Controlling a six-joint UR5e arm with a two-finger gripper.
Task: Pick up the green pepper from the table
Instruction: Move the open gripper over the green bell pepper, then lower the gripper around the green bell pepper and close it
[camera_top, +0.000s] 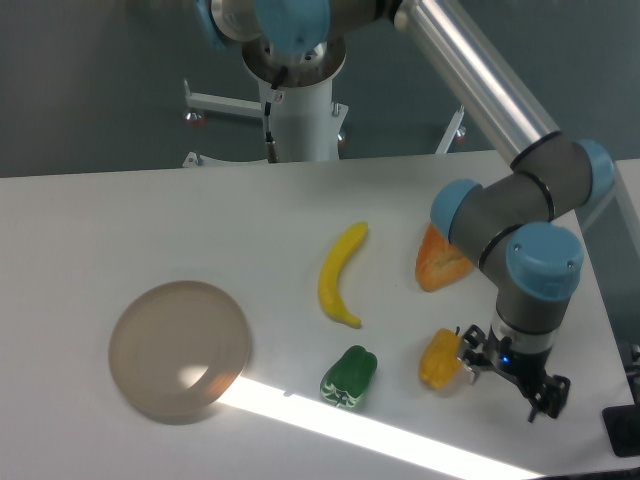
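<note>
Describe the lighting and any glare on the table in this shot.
Fixed camera: a bright sunlit band runs diagonally over the table, clipping the green pepper and the tan dish; elsewhere the light is soft and even, and only the moving arm is slightly blurred.

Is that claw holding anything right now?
No. The gripper is open and empty beside the yellow pepper; the green pepper lies untouched.

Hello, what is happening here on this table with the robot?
A single robot arm is working over a white table that holds toy fruit and vegetables. Its gripper hangs low at the right, beside the yellow pepper, with the jaws open and holding nothing. The green pepper, which it should pick up, lies untouched further left. A banana, a bread loaf and a round tan dish also lie on the table.
</note>
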